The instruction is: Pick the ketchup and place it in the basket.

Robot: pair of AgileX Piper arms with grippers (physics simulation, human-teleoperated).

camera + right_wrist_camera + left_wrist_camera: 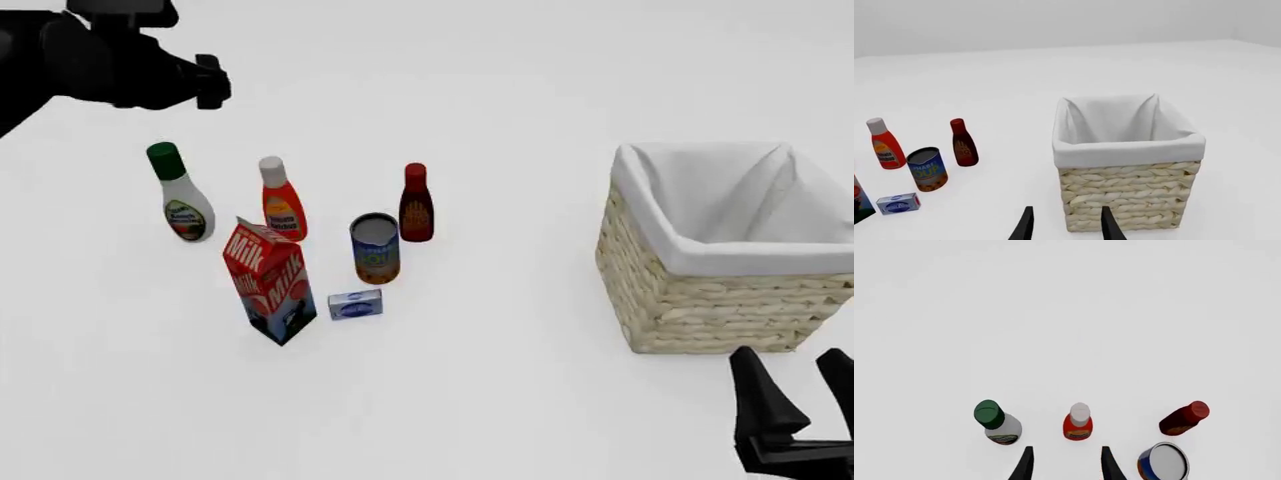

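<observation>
We judged the approach best made straight down: our left gripper (1066, 466) hung open, empty, above the ketchup (282, 201), which stood upright between the green-capped bottle (176, 193) and the dark-red bottle (415, 204). The basket (694, 300) sat well apart; our right gripper (1066, 226) waited open near it.

Three squeeze bottles: one red-orange ketchup, white-capped (282, 203), one white, green-capped (178, 197), one dark red (415, 206). One soup can (375, 248), one milk carton (271, 279), one small blue-and-white box (355, 305), one cloth-lined wicker basket (707, 300).
</observation>
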